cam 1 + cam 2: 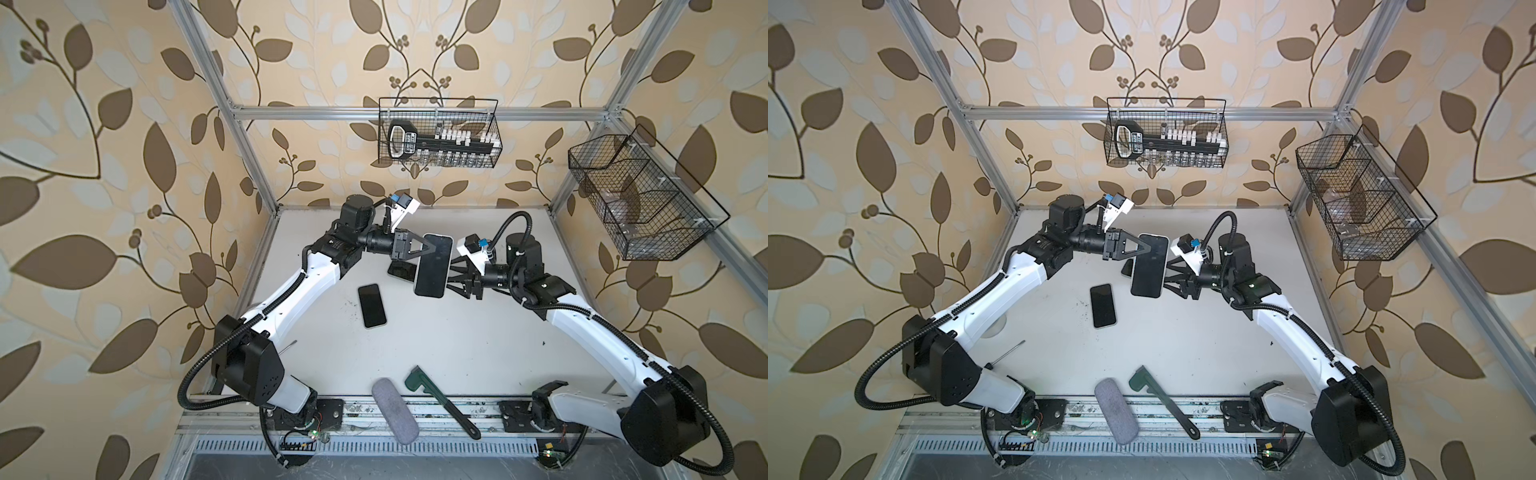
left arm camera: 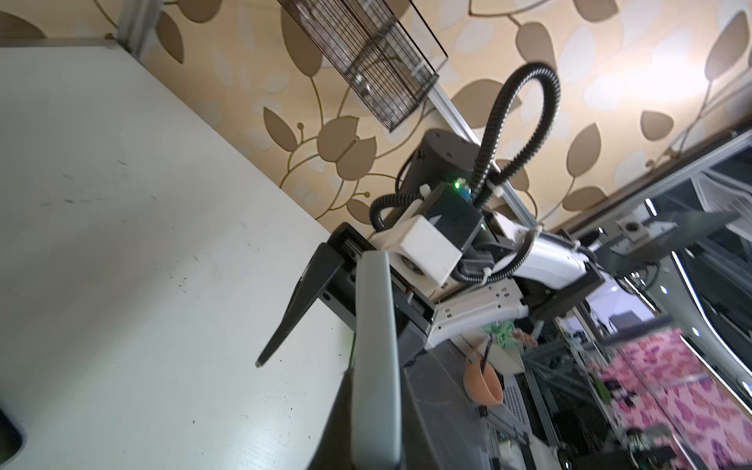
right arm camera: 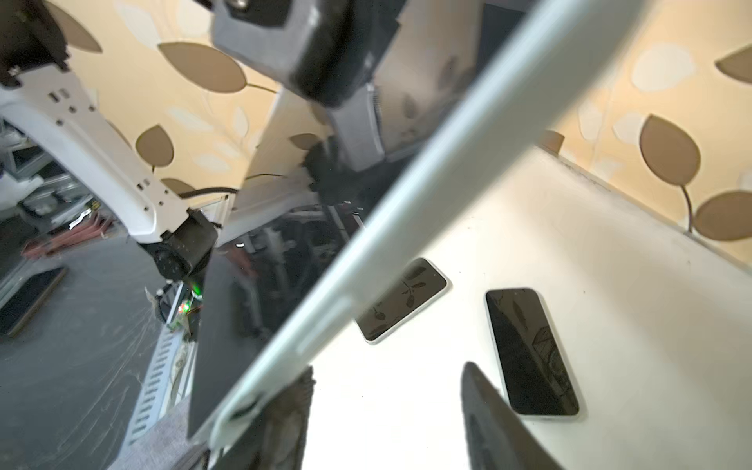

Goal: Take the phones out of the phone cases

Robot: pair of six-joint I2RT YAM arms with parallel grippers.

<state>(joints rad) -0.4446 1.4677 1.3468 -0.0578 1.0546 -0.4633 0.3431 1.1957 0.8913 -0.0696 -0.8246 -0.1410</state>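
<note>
A label is carried by the black key-shaped holder (image 1: pixel 405 141) in the wire basket (image 1: pixel 496 133) hung at 12 o'clock, but its writing is too small to be read. Three phones are counted. One phone (image 1: pixel 432 266), seated in a pale phone case (image 3: pixel 427 175), is held raised above the white surface (image 1: pixel 478 332) toward 12 o'clock. A loose phone (image 1: pixel 372 305) lies flat with its screen up at 9 o'clock of centre, and a half-hidden phone (image 1: pixel 400 272) is partly covered in both top views by the raised one. The left gripper (image 1: pixel 431 248) is clamped on the phone case from its 9 o'clock side, near the far end. The right gripper (image 1: pixel 450 274) is placed at the 3 o'clock side with its jaws apart (whether a finger touches the rim cannot be told). One grey felt pouch (image 1: pixel 395 411) and one green tool (image 1: pixel 448 409) lie side by side at 6 o'clock. Two baskets are counted, the second basket (image 1: pixel 665 232) being hung at 2 o'clock. The surface is scuffed and speckled with dark marks, and it is enclosed by an aluminium frame (image 1: pixel 332 113) and beige wallpaper (image 1: pixel 124 166) printed with brown leaves.
</note>
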